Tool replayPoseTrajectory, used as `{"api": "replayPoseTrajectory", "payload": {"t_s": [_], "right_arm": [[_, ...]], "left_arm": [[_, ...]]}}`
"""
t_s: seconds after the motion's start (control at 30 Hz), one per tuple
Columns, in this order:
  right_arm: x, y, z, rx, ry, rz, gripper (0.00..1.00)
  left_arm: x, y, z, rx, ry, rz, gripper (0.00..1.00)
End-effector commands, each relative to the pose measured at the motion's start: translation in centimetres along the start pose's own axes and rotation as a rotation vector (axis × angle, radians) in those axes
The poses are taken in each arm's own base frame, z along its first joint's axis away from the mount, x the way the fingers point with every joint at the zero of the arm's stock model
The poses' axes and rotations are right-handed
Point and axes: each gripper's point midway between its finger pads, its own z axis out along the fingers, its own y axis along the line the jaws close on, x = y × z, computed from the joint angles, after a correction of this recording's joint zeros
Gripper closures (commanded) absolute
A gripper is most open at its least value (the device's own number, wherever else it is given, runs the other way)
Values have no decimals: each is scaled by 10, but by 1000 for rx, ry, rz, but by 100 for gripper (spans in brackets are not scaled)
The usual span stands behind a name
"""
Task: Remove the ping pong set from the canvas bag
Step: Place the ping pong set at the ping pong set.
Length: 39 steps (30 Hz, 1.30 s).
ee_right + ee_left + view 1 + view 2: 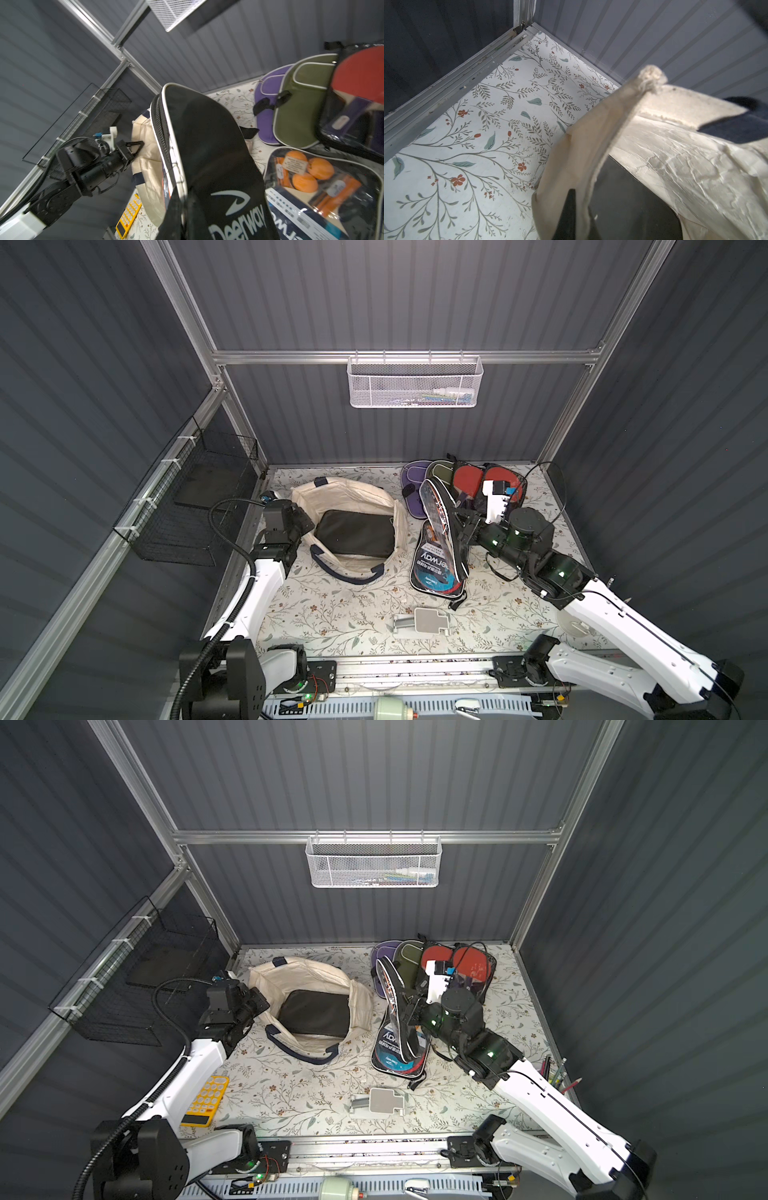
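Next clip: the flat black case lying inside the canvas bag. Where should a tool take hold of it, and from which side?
Probably the long front edge, coming from above through the open mouth. The black case lies flat on the bottom of the canvas bag, with bare lining beside that edge; the left tool pinches the rim, and the standing walls block a sideways reach.

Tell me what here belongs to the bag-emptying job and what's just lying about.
In the job: canvas bag, rim pinched by the left pincer; black Deerway ping pong set, gripped by the right pincer.
Lying about: yellow calculator; gray bracket; white mesh basket; black wire basket.
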Motion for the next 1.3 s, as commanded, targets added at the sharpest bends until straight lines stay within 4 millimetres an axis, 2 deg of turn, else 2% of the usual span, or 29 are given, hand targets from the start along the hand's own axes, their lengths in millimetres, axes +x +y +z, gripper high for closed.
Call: {"api": "replayPoseTrajectory", "payload": {"t_s": [0.0,0.27,0.5,0.67,0.87,0.97,1.1,1.27], "right_arm": [[-37,9,-8,-115,-175,143,100],[-25,-40,12,-181,-230,366,100],[-25,-69,25,-296,-287,588,100],[-10,-88,38,-284,-264,664,100],[1,-103,32,-186,-256,656,100],[-5,-99,20,-155,-256,612,100],[-8,-106,11,-104,-254,601,100],[-3,-122,12,-82,-230,641,100]], "left_arm": [[-5,3,1,-21,-2,5,100],[-1,5,4,-22,7,5,100],[0,6,5,-25,11,7,100],[1,6,6,-29,12,9,100],[3,8,7,-31,16,10,100],[5,8,9,-30,20,9,100],[6,8,11,-27,22,5,100],[5,7,11,-24,22,2,100]]}}
